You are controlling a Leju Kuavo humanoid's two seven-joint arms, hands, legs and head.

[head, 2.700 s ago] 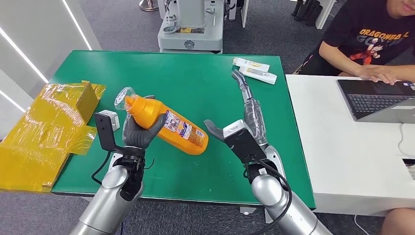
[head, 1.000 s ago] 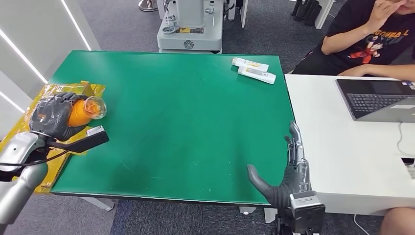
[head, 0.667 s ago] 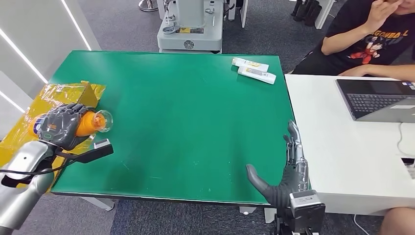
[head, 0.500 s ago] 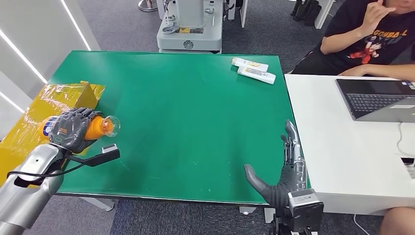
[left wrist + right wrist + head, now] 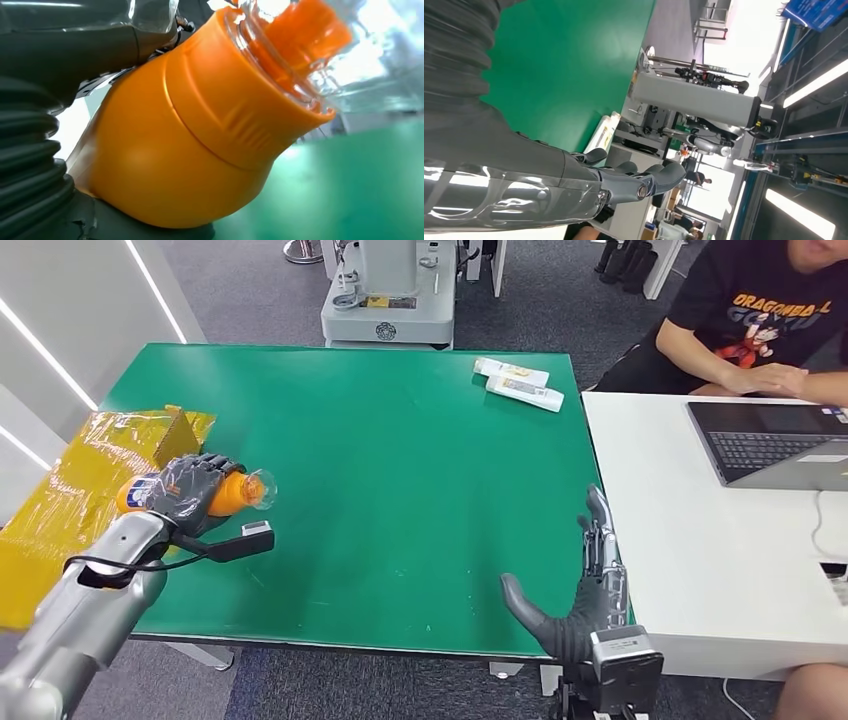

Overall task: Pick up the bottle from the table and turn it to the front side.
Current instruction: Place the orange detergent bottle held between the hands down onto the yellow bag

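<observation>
Head view: at middle left, the left hand (image 5: 188, 492) wraps the orange bottle (image 5: 232, 493), held over the green counter (image 5: 400, 470)'s left edge. Its long axis runs across the frame, clear cap toward the centre. The right hand (image 5: 588, 590), fingers spread and empty, sits lower right, well apart.

Left wrist view: fingers clamp the bottle's (image 5: 200, 130) body.

Right wrist view: fingers (image 5: 644, 182) extended, holding nothing.

"DRAGONBALL" — on the person's black T-shirt (image 5: 770, 310)

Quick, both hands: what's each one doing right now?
Left hand: holding the orange bottle.
Right hand: open, holding nothing.
</observation>
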